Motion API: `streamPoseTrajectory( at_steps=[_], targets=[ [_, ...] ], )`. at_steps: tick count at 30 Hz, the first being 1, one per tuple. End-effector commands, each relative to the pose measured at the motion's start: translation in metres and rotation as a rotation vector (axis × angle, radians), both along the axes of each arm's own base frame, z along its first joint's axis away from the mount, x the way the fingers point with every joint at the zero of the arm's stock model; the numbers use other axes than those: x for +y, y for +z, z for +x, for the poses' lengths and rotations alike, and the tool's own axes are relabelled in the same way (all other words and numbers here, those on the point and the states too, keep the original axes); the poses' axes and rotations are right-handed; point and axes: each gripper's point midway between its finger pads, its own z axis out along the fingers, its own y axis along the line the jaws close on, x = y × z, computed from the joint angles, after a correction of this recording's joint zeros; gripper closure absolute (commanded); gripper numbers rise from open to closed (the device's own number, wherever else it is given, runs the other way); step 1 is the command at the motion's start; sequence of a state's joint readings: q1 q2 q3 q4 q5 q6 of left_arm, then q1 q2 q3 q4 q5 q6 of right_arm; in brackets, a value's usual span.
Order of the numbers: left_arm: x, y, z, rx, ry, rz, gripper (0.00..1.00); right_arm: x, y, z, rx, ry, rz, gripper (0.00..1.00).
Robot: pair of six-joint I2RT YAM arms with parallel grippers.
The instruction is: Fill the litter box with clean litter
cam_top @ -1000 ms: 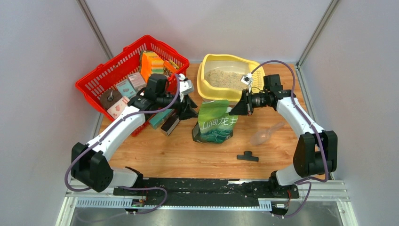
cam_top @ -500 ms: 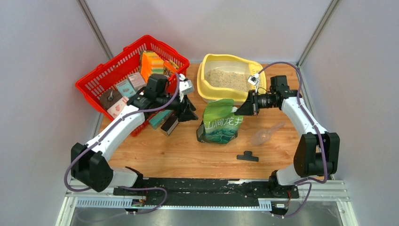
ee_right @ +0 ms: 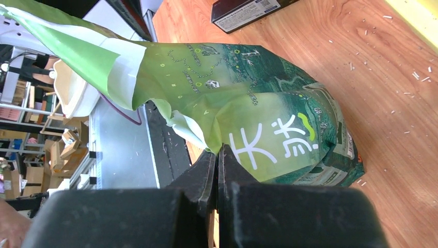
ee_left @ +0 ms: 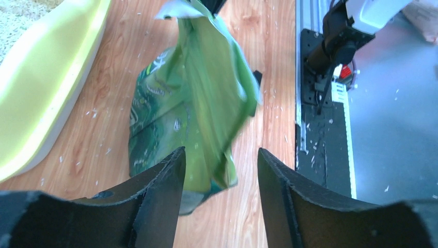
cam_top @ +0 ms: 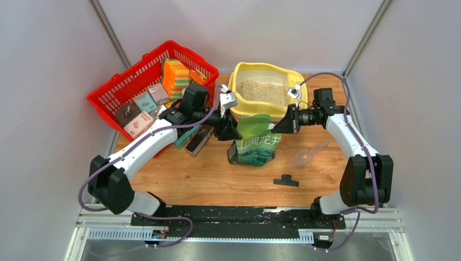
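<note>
The pale yellow litter box (cam_top: 235,103) stands at the back centre, with beige clean litter (cam_top: 265,91) in its basin. In front of it a green printed bag (cam_top: 251,142) stands on the wood. My right gripper (cam_top: 278,125) is shut on the bag's upper right edge; the right wrist view shows the fingers pinching the bag (ee_right: 248,103) at its folded top, gripper (ee_right: 217,151). My left gripper (cam_top: 232,132) is open beside the bag's upper left. In the left wrist view, the bag (ee_left: 191,93) lies beyond the spread gripper (ee_left: 219,151), and the litter box (ee_left: 46,77) lies to the left.
A red mesh basket (cam_top: 136,81) with several small boxes sits at the back left. A dark box (cam_top: 197,140) lies beside it. A clear scoop (cam_top: 304,156) and a black clip (cam_top: 286,180) lie right of and in front of the bag. Litter crumbs dot the wood.
My left arm has shifted slightly right at the bag's left side, still open. The right gripper and the bag top shifted slightly right earlier, then held.
</note>
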State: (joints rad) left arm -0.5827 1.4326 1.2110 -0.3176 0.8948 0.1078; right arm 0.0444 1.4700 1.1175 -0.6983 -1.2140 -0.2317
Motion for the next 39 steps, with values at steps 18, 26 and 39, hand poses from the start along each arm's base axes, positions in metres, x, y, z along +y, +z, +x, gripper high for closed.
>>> streamPoseTrajectory(
  at_steps=[18,26,39],
  targets=[
    [0.0,-0.002,0.049,0.301,0.176,-0.025,1.0,0.004,0.051,-0.032,0.435,0.092,0.363,1.0],
    [0.006,-0.013,0.051,0.558,0.201,-0.018,1.0,-0.008,0.048,-0.024,0.431,0.035,0.362,1.0],
    [0.022,-0.035,0.033,0.675,0.259,0.096,0.85,-0.009,0.052,-0.032,0.778,-0.026,0.432,1.0]
  ],
)
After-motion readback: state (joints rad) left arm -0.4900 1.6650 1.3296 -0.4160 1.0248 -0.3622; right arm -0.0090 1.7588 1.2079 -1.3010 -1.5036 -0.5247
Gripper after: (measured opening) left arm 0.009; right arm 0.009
